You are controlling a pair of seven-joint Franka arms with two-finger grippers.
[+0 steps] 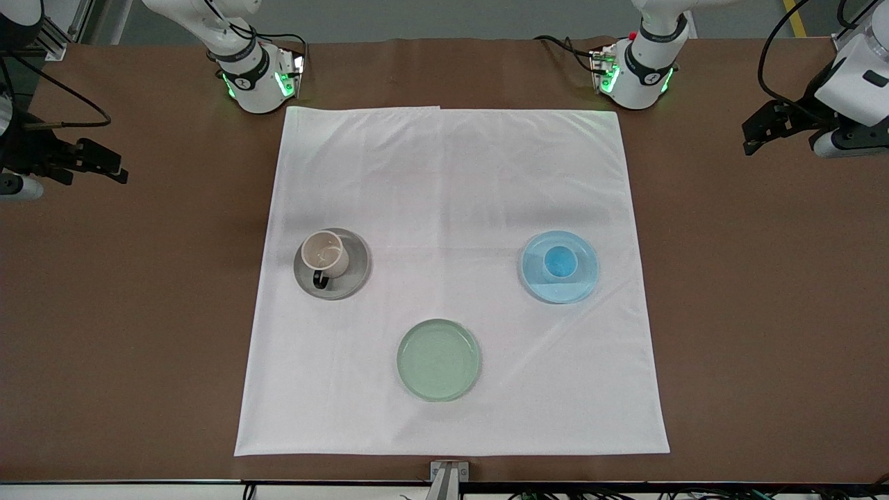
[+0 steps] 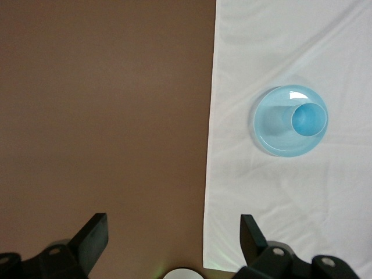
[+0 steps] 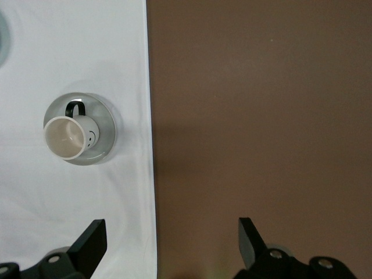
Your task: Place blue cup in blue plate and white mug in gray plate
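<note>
The blue cup [image 1: 560, 263] stands upright in the blue plate [image 1: 542, 288], toward the left arm's end of the white cloth. The white mug [image 1: 324, 254] stands upright in the gray plate [image 1: 351, 281], toward the right arm's end, its dark handle pointing to the front camera. My left gripper [image 1: 753, 137] is open and empty above bare table off the cloth's edge; its wrist view shows the cup [image 2: 309, 119] in its plate [image 2: 270, 125]. My right gripper [image 1: 111, 169] is open and empty over bare table at the right arm's end; its wrist view shows the mug [image 3: 67, 137] in its plate [image 3: 107, 131].
A pale green plate [image 1: 438, 360] lies empty on the white cloth [image 1: 451, 173], nearer the front camera than the other two plates. The cloth covers the middle of the brown table [image 1: 764, 312]. Both arm bases stand at the cloth's farthest edge.
</note>
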